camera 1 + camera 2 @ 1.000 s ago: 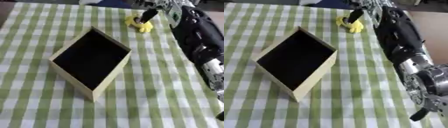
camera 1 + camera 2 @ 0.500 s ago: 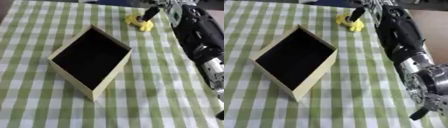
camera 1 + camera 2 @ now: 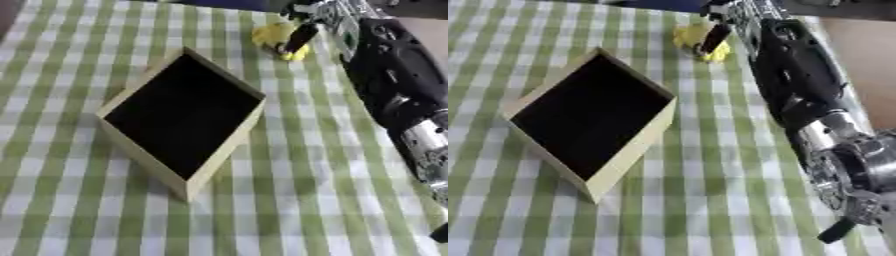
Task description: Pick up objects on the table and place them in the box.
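Bench covered in a green-and-white checked cloth. An open box, pale tan walls and dark interior, sits left of centre, turned so that one corner points toward the near edge and another toward the far edge. Nothing shows inside it.

A yellow object lies near the far edge of the bench, beyond the box's far corner and apart from it; a strip of bare cloth separates the two. Its exact shape cannot be made out.

The right arm runs up the right side of both views, from the near right corner to the far edge. The right robot hand is at the yellow object, a dark finger lying across its right part and touching it. Whether the fingers are curled round it or merely resting against it cannot be told.

Open cloth lies on the near side of the box, to its left, and between the box and the arm. Left robot hand shows in neither view.
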